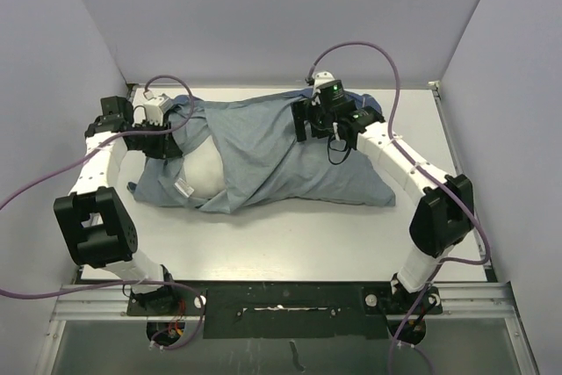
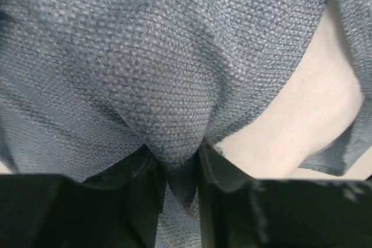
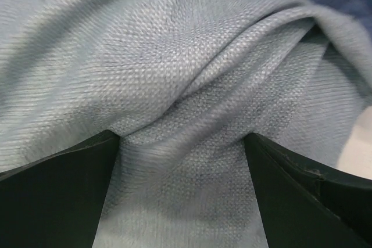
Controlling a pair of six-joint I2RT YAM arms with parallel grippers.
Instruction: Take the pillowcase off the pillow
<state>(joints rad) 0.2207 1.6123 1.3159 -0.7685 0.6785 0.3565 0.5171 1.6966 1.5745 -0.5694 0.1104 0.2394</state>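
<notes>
Judged partly done: the pillow (image 1: 204, 173) is bared only at the 8 o'clock end of the centrally laid pillowcase (image 1: 281, 142), whose fold is pinched by the left gripper (image 2: 180, 166); the right gripper (image 3: 181, 137) is held wide, empty.

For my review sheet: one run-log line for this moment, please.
left claw: pinching pillowcase fold | right claw: open over pillowcase | pillow: partly bared near left claw
</notes>
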